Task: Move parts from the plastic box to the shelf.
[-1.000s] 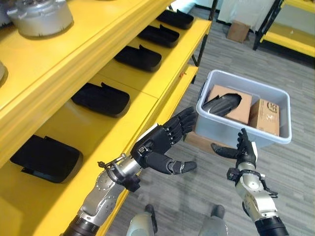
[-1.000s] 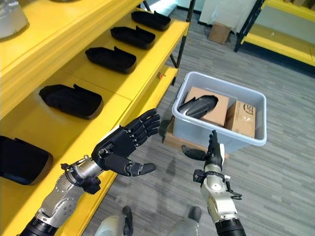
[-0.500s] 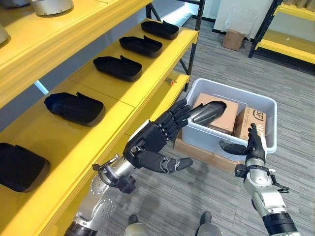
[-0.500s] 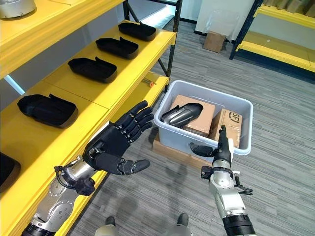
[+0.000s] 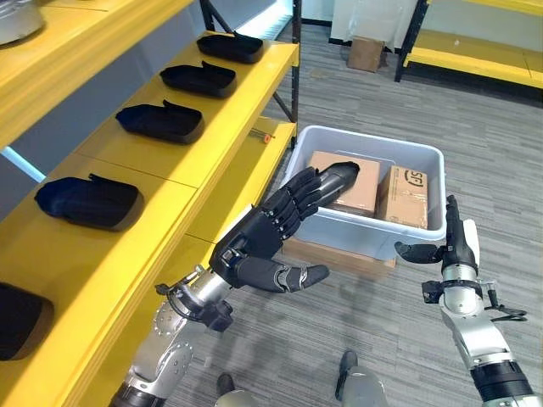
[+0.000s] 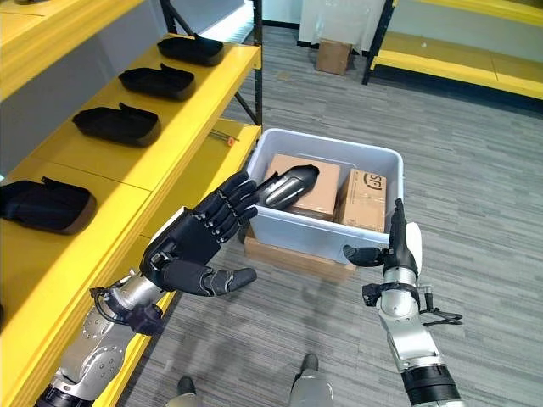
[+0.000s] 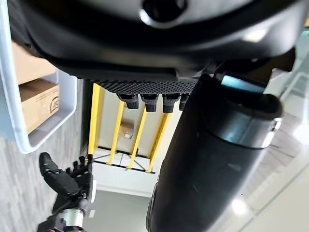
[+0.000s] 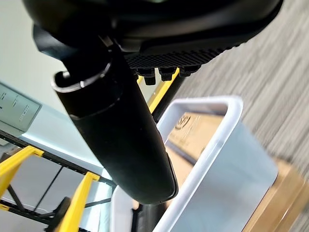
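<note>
A pale grey plastic box (image 5: 366, 235) stands on a flat cardboard piece on the floor beside the yellow shelf (image 5: 212, 127). In it a black part (image 6: 288, 185) lies on a cardboard carton (image 5: 355, 174), with a second carton (image 5: 405, 186) at its right. Several black parts (image 5: 161, 121) lie in a row on the shelf. My left hand (image 5: 254, 246) hangs open and empty just in front of the box's left corner, fingers straight toward the part. By the box's right front corner my right hand (image 5: 456, 246) is upright, open and empty.
A second yellow rack (image 5: 475, 51) stands at the far right, with a small cardboard box (image 5: 365, 52) on the floor beside it. The floor is grey carpet. A metal part (image 5: 13, 17) sits on the upper shelf level.
The camera has turned toward the box, so the whole scene shifted left. Both hands stay open and empty, now a little nearer the box.
</note>
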{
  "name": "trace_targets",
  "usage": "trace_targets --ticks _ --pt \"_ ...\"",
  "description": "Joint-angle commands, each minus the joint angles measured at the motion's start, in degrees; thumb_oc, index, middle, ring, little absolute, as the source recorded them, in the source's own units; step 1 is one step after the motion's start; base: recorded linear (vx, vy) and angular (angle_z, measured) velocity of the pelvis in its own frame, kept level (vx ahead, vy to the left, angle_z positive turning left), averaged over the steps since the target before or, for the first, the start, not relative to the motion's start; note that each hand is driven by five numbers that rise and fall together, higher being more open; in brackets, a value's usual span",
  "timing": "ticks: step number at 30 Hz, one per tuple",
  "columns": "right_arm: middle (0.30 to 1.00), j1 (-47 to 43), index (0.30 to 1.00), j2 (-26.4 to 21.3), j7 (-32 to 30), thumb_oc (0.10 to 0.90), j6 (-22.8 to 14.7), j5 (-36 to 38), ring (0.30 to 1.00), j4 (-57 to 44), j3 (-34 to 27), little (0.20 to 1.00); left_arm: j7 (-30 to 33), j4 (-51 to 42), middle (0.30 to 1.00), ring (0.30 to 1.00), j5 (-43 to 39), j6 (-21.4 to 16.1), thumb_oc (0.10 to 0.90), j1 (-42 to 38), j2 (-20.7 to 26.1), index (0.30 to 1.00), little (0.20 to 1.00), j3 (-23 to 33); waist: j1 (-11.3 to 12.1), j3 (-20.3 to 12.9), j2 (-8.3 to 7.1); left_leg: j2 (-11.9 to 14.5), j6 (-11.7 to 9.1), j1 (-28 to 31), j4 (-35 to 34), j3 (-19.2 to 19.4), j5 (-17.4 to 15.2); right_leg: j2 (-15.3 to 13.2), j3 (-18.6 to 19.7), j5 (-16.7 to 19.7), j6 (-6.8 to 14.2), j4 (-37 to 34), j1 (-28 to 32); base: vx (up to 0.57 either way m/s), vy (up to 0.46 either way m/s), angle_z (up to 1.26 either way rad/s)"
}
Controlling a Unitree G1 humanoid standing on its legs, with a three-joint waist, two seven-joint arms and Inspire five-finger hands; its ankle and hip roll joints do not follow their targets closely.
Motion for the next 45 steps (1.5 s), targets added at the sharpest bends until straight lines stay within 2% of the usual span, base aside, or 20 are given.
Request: trace_targets --ticks 1,6,7,8,9,11,13,14,16,17,18,21,23,28,32,36,39,42,44,45 --pt "1.000 -6.8 1.000 -3.8 2.7 0.900 -7.1 -1.0 1.000 -7.4 -1.5 1.000 2.5 -5.1 1.000 1.000 0.7 -8.6 0.900 -4.7 -0.1 1.000 1.000 3.0 -1.7 -0.7 0.15 6.2 -3.6 2.2 2.7 2.7 8.0 4.2 1.5 -4.2 -3.4 1.3 3.6 0.09 -0.286 -0.19" --pt "1.000 0.0 1.000 -1.6 1.6 0.900 -9.8 1.9 1.000 -9.1 -1.5 1.000 3.4 -2.8 1.000 1.000 0.8 -8.3 0.900 -5.5 -1.4 1.000 1.000 2.9 -4.4 -0.8 -0.43 8.9 -5.6 0.9 8.3 9.5 14.3 5.2 -3.2 -4.6 -5.7 -1.6 6.6 0.10 -0.247 0.22" --pt "1.000 1.8 1.000 -0.3 0.7 0.900 -11.3 3.4 1.000 -8.8 -0.8 1.000 4.4 -1.8 1.000 1.000 1.5 -8.5 0.900 -5.6 -1.8 1.000 1.000 2.7 -4.6 -0.8 -0.57 6.5 -4.6 -0.2 10.5 7.8 12.6 6.6 -2.8 -4.1 -6.3 -3.5 7.4 0.09 -0.229 0.77" --pt "1.000 1.8 1.000 -0.3 0.7 0.900 -11.3 3.4 1.000 -8.8 -0.8 1.000 4.4 -1.7 1.000 1.000 1.5 -8.5 0.900 -5.6 -1.8 1.000 1.000 2.7 -4.6 -0.9 -0.58 6.5 -4.6 -0.3 10.6 7.7 12.5 6.5 -2.9 -4.1 -6.3 -3.6 7.4 0.12 -0.203 0.76" --pt "1.000 2.4 1.000 0.4 1.0 0.900 -12.0 3.7 1.000 -8.6 -0.5 1.000 5.1 -1.5 1.000 1.000 1.7 -8.8 0.900 -5.2 -1.9 1.000 1.000 2.8 -4.3 -0.9 -0.49 3.5 -3.4 -0.7 10.8 5.7 10.3 7.2 -1.7 -3.5 -6.2 -4.7 7.7 0.13 -0.134 0.31" --pt "1.000 3.5 1.000 2.2 0.8 0.900 -12.3 4.3 1.000 -8.4 0.0 1.000 4.5 -2.0 1.000 1.000 2.2 -8.0 0.900 -3.3 -2.6 1.000 1.000 4.2 -2.8 -1.1 0.00 -4.6 -0.5 -2.9 10.1 3.2 5.5 8.9 0.1 -1.8 -5.6 -10.3 10.5 0.20 -0.202 -0.08" --pt "1.000 3.7 1.000 2.8 0.5 0.900 -12.0 4.4 1.000 -8.4 0.0 1.000 3.5 -2.2 1.000 1.000 2.2 -7.7 0.900 -2.6 -2.8 1.000 1.000 4.8 -2.1 -1.3 0.26 -6.9 0.2 -3.8 9.0 3.8 4.5 9.5 -0.1 -1.0 -5.4 -12.3 11.4 0.12 -0.108 -0.23" --pt "1.000 4.0 1.000 3.5 -0.8 0.900 -11.5 5.0 1.000 -8.3 -0.1 1.000 2.2 -2.4 1.000 1.000 2.0 -7.5 0.900 -1.6 -2.8 1.000 1.000 5.4 -1.3 -1.3 0.48 -9.2 0.4 -5.3 7.4 5.1 4.0 10.1 -0.5 -0.5 -5.2 -14.5 12.9 0.12 -0.073 -0.25" --pt "1.000 5.4 1.000 4.6 -1.8 0.900 -11.3 6.0 1.000 -8.4 -0.2 1.000 0.9 -3.2 1.000 1.000 1.7 -7.4 0.900 0.7 -2.5 1.000 1.000 6.0 0.1 -1.1 0.42 -11.0 0.4 -8.6 2.6 6.6 5.7 11.4 -0.8 -0.6 -5.0 -17.4 16.5 0.23 -0.049 -0.05" --pt "1.000 5.8 1.000 4.8 -1.8 0.900 -11.6 5.9 1.000 -8.4 0.1 1.000 0.8 -3.3 1.000 1.000 1.7 -7.6 0.900 1.1 -2.4 1.000 1.000 6.1 0.5 -1.0 0.44 -11.0 0.2 -9.4 1.6 6.0 7.0 11.8 -0.6 -0.8 -5.1 -17.5 17.1 0.28 -0.035 0.01" --pt "1.000 6.9 1.000 5.5 -1.5 0.900 -12.4 5.5 1.000 -8.6 0.7 1.000 -0.1 -3.4 1.000 1.000 1.2 -8.1 0.900 2.1 -2.3 1.000 1.000 6.6 1.6 -0.9 0.37 -10.6 -0.3 -11.6 -0.5 5.1 9.9 12.7 -0.3 -1.3 -5.4 -17.7 18.5 0.17 -0.026 -0.15" --pt "1.000 7.8 1.000 6.0 -0.9 0.900 -13.0 5.0 1.000 -9.0 1.4 1.000 -1.1 -3.7 1.000 1.000 0.7 -8.3 0.900 3.2 -2.5 1.000 1.000 7.6 2.7 -0.7 0.06 -10.1 -0.5 -13.0 -2.2 3.9 11.4 13.4 0.1 -2.1 -5.7 -17.5 19.6 0.16 -0.017 -0.32" --pt "1.000 7.4 1.000 6.3 -0.7 0.900 -12.8 5.2 1.000 -9.1 3.0 1.000 -1.9 -3.7 1.000 1.000 0.6 -7.8 0.900 4.2 -2.6 1.000 1.000 8.7 3.8 -0.9 -0.47 -10.4 0.5 -12.2 -3.4 3.7 9.5 13.8 0.2 -2.9 -5.7 -16.8 20.1 0.18 0.002 -0.27" --pt "1.000 6.5 1.000 6.7 -0.5 0.900 -14.1 7.0 1.000 -8.4 4.6 1.000 -2.5 -1.5 1.000 1.000 0.6 -8.3 0.900 3.3 -2.0 1.000 1.000 8.3 4.0 -1.4 -1.73 -10.9 1.7 -9.3 -1.4 5.7 5.0 13.2 -1.0 -5.2 -5.3 -15.3 21.5 0.22 0.035 -0.34" --pt "1.000 5.3 1.000 7.2 -2.0 0.900 -14.8 7.1 1.000 -7.2 3.5 1.000 -2.9 -1.9 1.000 1.000 0.2 -7.8 0.900 3.3 -1.7 1.000 1.000 8.9 4.8 -1.5 -2.14 -12.3 3.3 -8.2 1.2 4.8 1.1 12.2 -1.6 -5.4 -4.9 -14.9 21.4 0.15 0.070 0.21" --pt "1.000 5.6 1.000 7.1 -1.5 0.900 -14.7 6.4 1.000 -9.1 2.6 1.000 -2.6 -1.9 1.000 1.000 0.3 -7.4 0.900 3.7 -1.9 1.000 1.000 9.9 5.2 -2.0 -2.33 -12.9 4.9 -7.9 2.6 5.7 -0.3 11.3 -2.6 -4.2 -4.6 -14.9 20.4 0.11 0.102 0.09" --pt "1.000 5.2 1.000 7.2 -2.9 0.900 -16.7 6.5 1.000 -9.5 1.7 1.000 -3.4 -1.7 1.000 1.000 -5.2 -4.7 0.900 4.3 -2.6 1.000 1.000 10.4 5.6 -2.7 -3.04 -14.2 5.5 -6.7 3.5 5.1 -3.3 10.2 -2.6 -5.2 -3.6 -13.8 20.3 0.16 0.109 -0.01" --pt "1.000 3.6 1.000 7.4 -5.0 0.900 -16.4 7.0 1.000 -8.9 0.7 1.000 -2.5 -0.8 1.000 1.000 1.6 -7.1 0.900 4.3 -2.1 1.000 1.000 11.7 6.4 -3.1 -3.50 -14.7 7.4 -7.3 5.9 5.4 -4.9 10.3 -3.0 -5.9 -3.7 -10.1 18.7 0.04 0.130 -0.09" --pt "1.000 3.2 1.000 7.4 -5.0 0.900 -16.1 6.6 1.000 -8.8 -0.2 1.000 -4.3 -1.2 1.000 1.000 2.2 -6.6 0.900 5.0 -1.5 1.000 1.000 12.1 6.7 -3.5 -4.04 -15.8 7.9 -6.8 6.3 4.9 -7.1 10.0 -2.7 -6.6 -2.7 -7.1 18.7 0.16 0.161 -0.09" --pt "1.000 2.9 1.000 7.4 -5.2 0.900 -16.2 6.6 1.000 -8.7 -0.7 1.000 -5.9 -1.4 1.000 1.000 1.5 -5.8 0.900 5.6 -0.8 1.000 1.000 12.5 7.0 -3.8 -4.48 -16.9 9.0 -6.2 5.9 5.4 -8.0 10.0 -3.2 -5.0 -1.2 -4.4 18.5 0.16 0.179 0.01"
